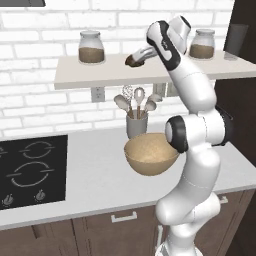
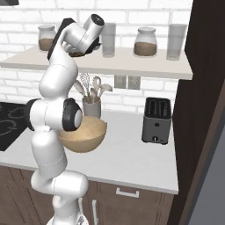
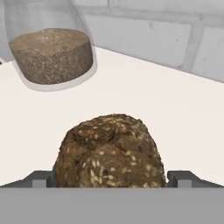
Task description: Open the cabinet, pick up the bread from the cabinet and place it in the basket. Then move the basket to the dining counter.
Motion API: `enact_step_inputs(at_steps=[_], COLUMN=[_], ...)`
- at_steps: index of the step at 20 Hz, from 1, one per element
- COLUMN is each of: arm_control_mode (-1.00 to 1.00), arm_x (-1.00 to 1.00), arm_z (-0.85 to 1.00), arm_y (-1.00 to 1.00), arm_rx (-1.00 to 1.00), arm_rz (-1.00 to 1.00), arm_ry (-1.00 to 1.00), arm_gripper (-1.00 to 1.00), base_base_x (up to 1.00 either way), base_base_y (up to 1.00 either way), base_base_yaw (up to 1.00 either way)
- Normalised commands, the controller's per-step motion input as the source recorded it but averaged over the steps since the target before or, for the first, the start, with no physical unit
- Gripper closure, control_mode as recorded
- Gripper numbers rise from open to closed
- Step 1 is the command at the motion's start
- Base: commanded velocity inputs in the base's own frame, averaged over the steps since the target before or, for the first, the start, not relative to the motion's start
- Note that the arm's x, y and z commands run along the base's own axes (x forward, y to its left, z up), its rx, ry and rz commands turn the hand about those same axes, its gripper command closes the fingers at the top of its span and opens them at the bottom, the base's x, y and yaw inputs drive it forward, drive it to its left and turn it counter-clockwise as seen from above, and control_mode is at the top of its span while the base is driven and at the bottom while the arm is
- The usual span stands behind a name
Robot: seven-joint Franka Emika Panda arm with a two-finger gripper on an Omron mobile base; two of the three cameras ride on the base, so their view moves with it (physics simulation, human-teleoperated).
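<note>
both fingers [image 3: 41, 179] of the gripper [image 3: 109, 183] stand wide around the bread [image 3: 109, 153] (on the shelf [image 3: 166, 113], beside a jar [image 3: 52, 48])

**Rough crust, smooth shelf**

The bread [image 3: 111, 153] has a lumpy, seeded, matt brown crust. Beside it on the smooth matt white shelf [image 3: 153, 105] stands a clear glass jar [image 3: 50, 48]. Below the shelf, the tan basket [image 1: 150, 155] looks finely grained.
</note>
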Motion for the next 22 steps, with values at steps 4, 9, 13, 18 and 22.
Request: enact_step_inputs(at_steps=[4, 9, 13, 18, 22], arm_control_mode=[-1.00, -1.00, -1.00, -1.00, -1.00], arm_x=[0.39, 0.48, 0.38, -0.02, -0.63], arm_z=[0.00, -0.08, -0.20, 0.00, 0.00], arm_y=[0.03, 0.09, 0.31, 0.01, -0.14], arm_rx=[0.00, 0.00, 0.00, 0.00, 0.00], arm_rz=[0.01, 0.02, 0.05, 0.00, -0.05], arm_ry=[0.00, 0.00, 0.00, -0.01, -0.14], arm_gripper=[-1.00, -1.00, 1.00, 1.00, 1.00], base_base_x=[0.00, 0.00, 0.00, 0.00, 0.00], base_base_y=[0.00, 0.00, 0.00, 0.00, 0.00], base_base_yaw=[0.00, 0.00, 0.00, 0.00, 0.00])
